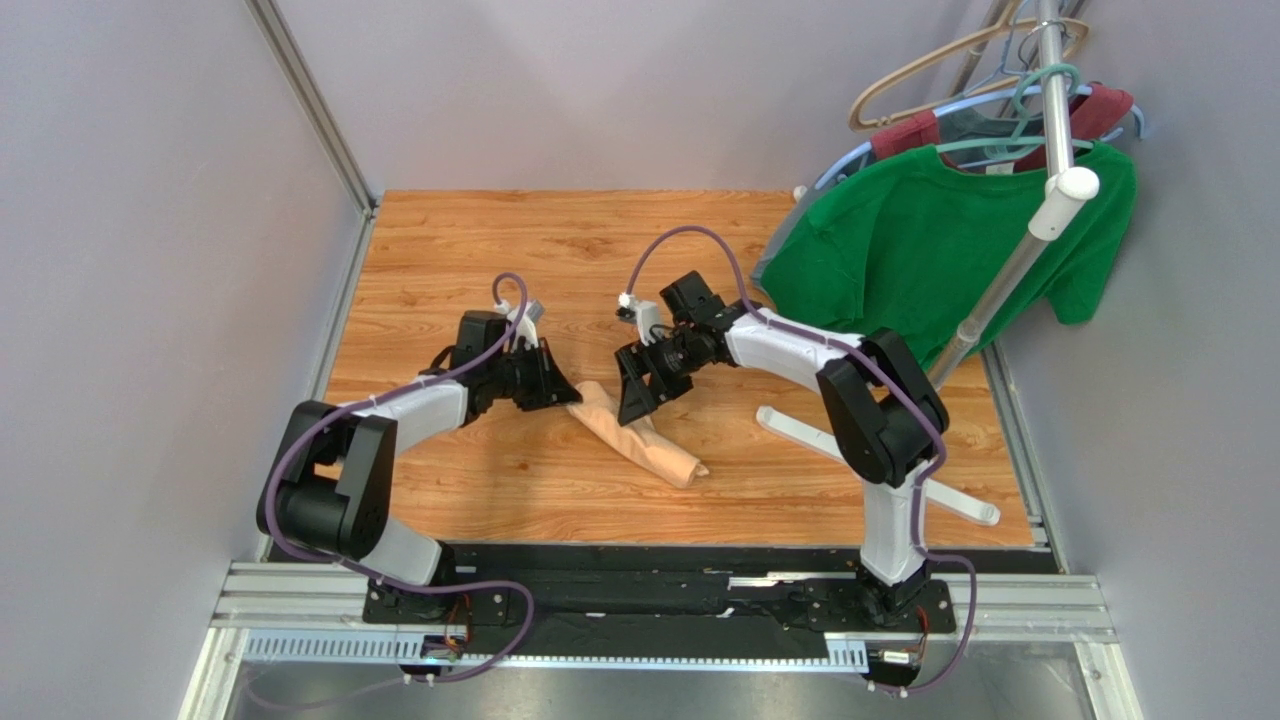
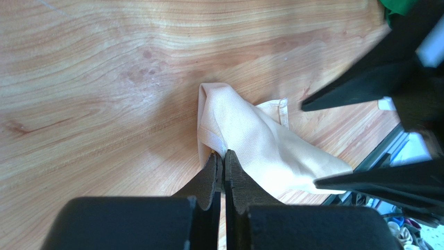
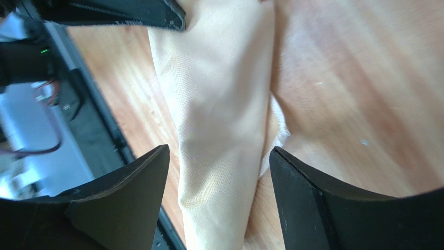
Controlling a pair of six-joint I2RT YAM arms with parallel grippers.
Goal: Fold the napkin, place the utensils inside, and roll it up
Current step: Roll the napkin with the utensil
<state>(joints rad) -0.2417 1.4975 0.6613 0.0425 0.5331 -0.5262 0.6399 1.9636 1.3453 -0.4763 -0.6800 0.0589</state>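
Observation:
The peach-tan napkin (image 1: 646,438) lies rolled into a slanted tube on the wood table (image 1: 451,255), between the two arms. My left gripper (image 1: 568,393) sits at the roll's upper left end. In the left wrist view its jaws (image 2: 223,155) are shut, with the tips pinching the napkin's (image 2: 260,140) hemmed edge. My right gripper (image 1: 639,398) hovers over the roll. Its jaws (image 3: 219,151) stand wide open on either side of the napkin (image 3: 219,104), not touching it. The utensils are out of view.
A green T-shirt (image 1: 932,248) hangs on a white rack at the back right. The rack's legs (image 1: 842,443) lie on the table just right of the roll. A black rail (image 1: 676,593) carrying the arm bases runs along the near edge. Grey walls enclose both sides.

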